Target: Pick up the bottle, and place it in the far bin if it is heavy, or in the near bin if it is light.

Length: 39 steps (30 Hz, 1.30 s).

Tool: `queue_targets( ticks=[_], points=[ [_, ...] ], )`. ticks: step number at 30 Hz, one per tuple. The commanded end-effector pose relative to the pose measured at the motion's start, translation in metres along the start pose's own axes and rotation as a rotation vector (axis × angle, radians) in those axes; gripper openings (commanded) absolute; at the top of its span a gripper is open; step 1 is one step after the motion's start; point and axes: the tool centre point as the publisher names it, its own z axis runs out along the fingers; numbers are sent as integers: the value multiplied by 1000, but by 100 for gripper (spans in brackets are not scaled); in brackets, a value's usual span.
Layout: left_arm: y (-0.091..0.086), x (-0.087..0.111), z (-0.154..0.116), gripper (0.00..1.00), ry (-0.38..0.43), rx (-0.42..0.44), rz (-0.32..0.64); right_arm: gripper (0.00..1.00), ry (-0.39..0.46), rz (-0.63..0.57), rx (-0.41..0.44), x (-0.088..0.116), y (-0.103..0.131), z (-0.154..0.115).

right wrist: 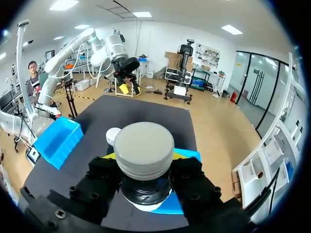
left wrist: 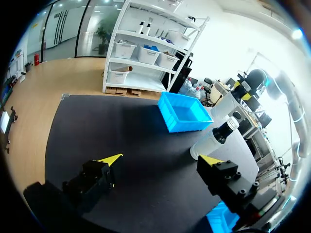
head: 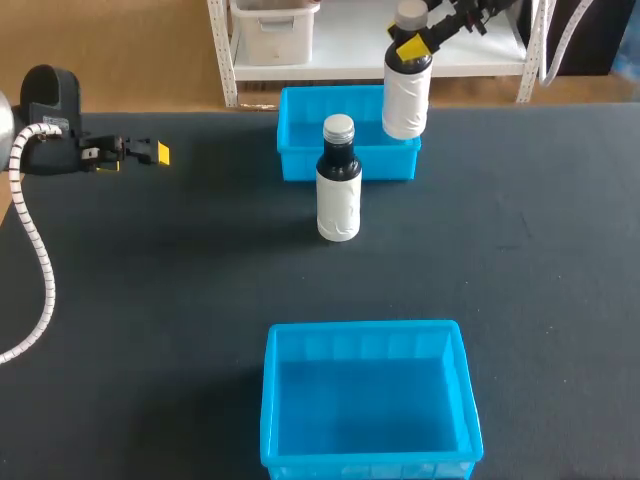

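so the right gripper point(head: 410, 47) is clamped on the neck of the held bottle point(head: 405, 100), right under its grey cap point(right wrist: 144, 145). the bottle hangs upright over the far bin point(head: 290, 135), toward that bin's 3 o'clock end. can't tell if its base touches the bin. the far bin sits at 12 o'clock on the table point(head: 150, 300). a standing bottle point(head: 338, 195) is upright on the table just at the far bin's 6 o'clock side, dark top half, white bottom half. the near bin point(head: 365, 328) is down at the table's 6 o'clock edge. the left gripper point(head: 150, 152) is way over around 10 o'clock, fingers spread wide, well apart from both bottles.
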Motion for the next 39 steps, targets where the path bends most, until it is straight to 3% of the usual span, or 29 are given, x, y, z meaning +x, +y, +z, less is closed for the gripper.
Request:
queue_targets(
  ticks=[1, 18, 39],
  points=[
    [0, 0, 0, 100, 0, 0, 0, 0, 3, 0, -109, -2, -16, 4],
    [0, 0, 0, 100, 0, 0, 0, 0, 15, -20, -186, -15, -44, 37],
    [0, 0, 0, 100, 0, 0, 0, 0, -22, -43, -305, -27, -56, 71]
  ],
)
